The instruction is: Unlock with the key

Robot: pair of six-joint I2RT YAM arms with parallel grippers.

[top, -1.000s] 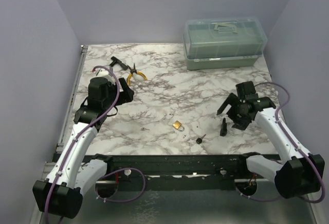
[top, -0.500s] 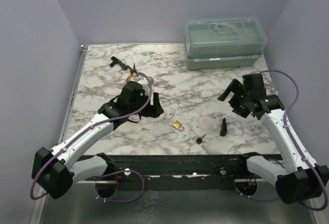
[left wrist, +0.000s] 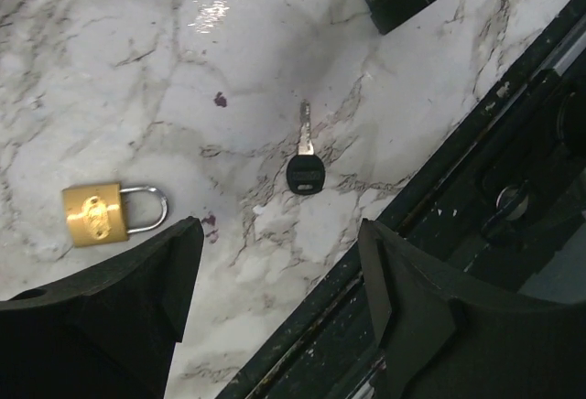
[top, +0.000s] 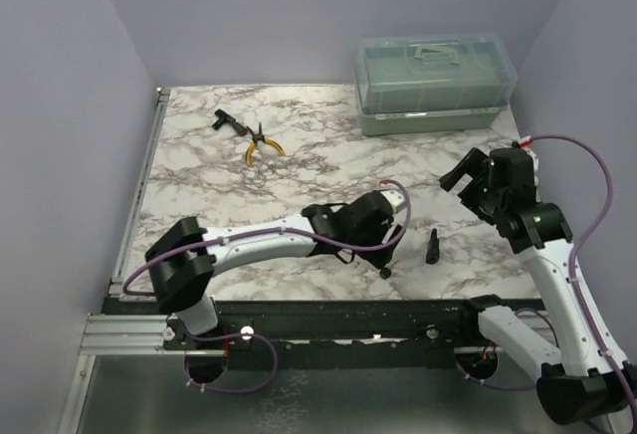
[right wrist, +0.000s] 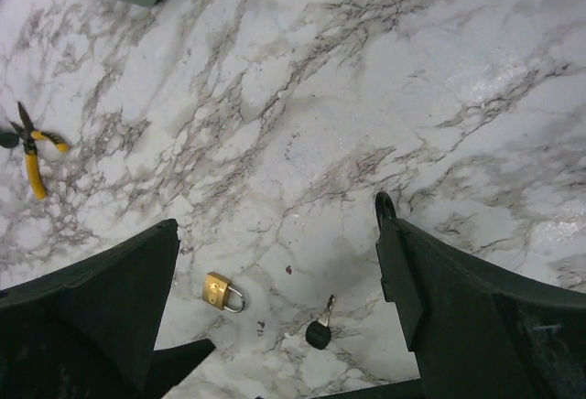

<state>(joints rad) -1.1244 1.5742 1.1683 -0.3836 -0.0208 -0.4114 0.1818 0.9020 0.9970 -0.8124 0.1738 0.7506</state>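
Left claw [left wrist: 277,262] spread, empty, above the key [left wrist: 303,163]; right claw [right wrist: 275,221] spread, empty. Risk: key lies flat by the near edge of the table [left wrist: 137,51], so a closing pinch may skid it off.

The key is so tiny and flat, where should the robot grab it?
By its black head: the key lies flat on the marble table, and the head is its widest part. The open left gripper should probably come straight down, a finger on each side of the head, leaving the thin silver blade free for the padlock.
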